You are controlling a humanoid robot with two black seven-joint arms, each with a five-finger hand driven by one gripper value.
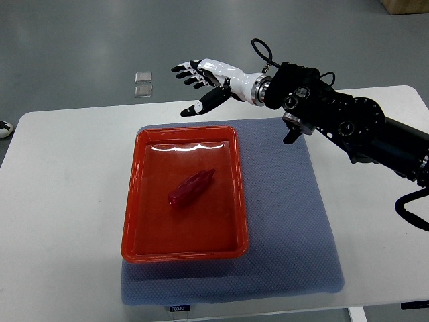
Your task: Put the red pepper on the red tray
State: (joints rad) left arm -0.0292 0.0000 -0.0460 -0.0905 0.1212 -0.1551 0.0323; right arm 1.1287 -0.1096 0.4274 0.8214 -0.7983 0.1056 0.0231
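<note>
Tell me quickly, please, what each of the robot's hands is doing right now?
Left hand: not in view.
Right hand: open, fingers spread, holding nothing, above the table's far edge beyond the red plastic tray, where the glossy red pepper lies.

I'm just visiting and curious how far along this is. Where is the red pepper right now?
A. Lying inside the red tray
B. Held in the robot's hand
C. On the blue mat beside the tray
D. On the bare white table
A: the red pepper lies inside the red tray, while the right hand hovers beyond the tray's far edge, fingers spread and empty.
</note>
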